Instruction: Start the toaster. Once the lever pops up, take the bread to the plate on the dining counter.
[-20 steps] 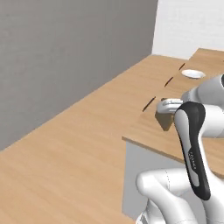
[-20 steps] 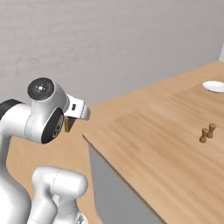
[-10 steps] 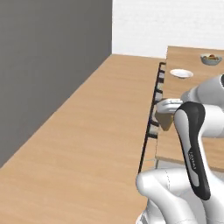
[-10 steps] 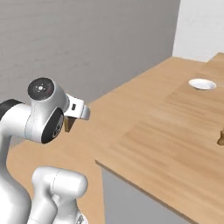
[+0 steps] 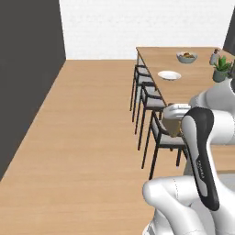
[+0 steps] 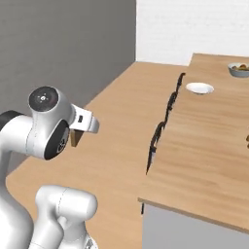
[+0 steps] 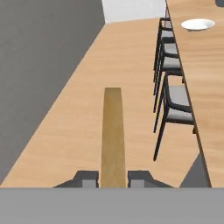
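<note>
Carrying the bread [image 7: 113, 135] edge-on between its two dark tips, the gripper [image 7: 113, 178] is closed narrow on the slice and hangs above the wooden floor [image 5: 92, 137], off to the side of the dining counter [image 6: 209, 141]. So the toast is already out and this looks like the delivery leg. The plate [image 6: 200, 88] sits on the counter's near edge, well apart from the gripper and further along, with the blue-grey bowl [image 6: 239, 69] beyond it.

To do this leg well, I'd say the base needs to close in along the row of dark stools [image 5: 158, 124] without clipping them. The arm should keep the slice level and clear of the counter edge until it is over the plate. Lower before letting go; a flat slice held by one edge could tip or slide off the rim if dropped from high up.

From the hand view comes the clean look: the tan slice runs straight out between the fingertips, and the plate [image 7: 198, 24] is up in the far corner. In the left base view the arm's own white body covers most of the slice, yet that view adds the potted plant [image 5: 221, 69] near the bowl. From the right base view you get a sideways look at the bare stretch of counter before the plate.
</note>
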